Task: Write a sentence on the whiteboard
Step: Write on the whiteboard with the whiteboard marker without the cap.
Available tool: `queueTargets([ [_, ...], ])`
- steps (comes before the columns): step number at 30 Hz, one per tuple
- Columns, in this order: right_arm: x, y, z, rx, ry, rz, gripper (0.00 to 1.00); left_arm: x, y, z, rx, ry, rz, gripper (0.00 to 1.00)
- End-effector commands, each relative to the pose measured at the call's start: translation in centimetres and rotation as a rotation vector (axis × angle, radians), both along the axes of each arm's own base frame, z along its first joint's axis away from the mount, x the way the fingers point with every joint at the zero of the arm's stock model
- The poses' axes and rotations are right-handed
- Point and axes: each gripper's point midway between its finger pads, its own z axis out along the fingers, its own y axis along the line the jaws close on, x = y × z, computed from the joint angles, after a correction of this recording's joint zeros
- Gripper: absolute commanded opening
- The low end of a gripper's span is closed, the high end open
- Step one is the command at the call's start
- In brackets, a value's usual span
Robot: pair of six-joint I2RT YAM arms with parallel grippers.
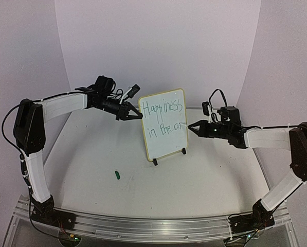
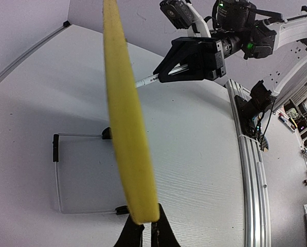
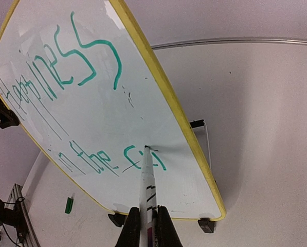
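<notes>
Marker (image 3: 147, 185), clamped in right jaws, is touching the whiteboard (image 1: 168, 146) on the sentence's (image 1: 162, 109) second line. Left jaws are clamping its edge on the bench (image 1: 91, 154). I am judging light pressure and firm bracing essential.

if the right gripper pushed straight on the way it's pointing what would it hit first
The whiteboard: the marker clamped in the right gripper has its tip on the white face, at the end of the sentence.
</notes>
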Motion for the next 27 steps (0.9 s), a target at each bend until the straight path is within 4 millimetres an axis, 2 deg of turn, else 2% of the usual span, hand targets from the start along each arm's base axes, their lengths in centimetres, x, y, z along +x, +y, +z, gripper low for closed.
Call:
queueTargets([
  [1,-0.4,-0.5,3.6,0.039,-0.092,-0.019,0.0,-2.2,-0.5,-2.6,0.087,0.1,-0.021,0.0],
  [6,-0.6,-0.8,3.6,0.038,-0.089,-0.033,0.0,-2.3,-0.5,-2.6,0.087,0.105,-0.023,0.0],
  [21,1.1,0.0,2.9,0.042,-0.069,-0.034,0.0,-2.3,-0.6,-2.7,0.092,0.099,-0.022,0.0],
  [27,1.6,-0.3,2.5,0.038,-0.061,-0.066,0.0,-2.4,-0.6,-2.8,0.093,0.101,-0.024,0.0],
])
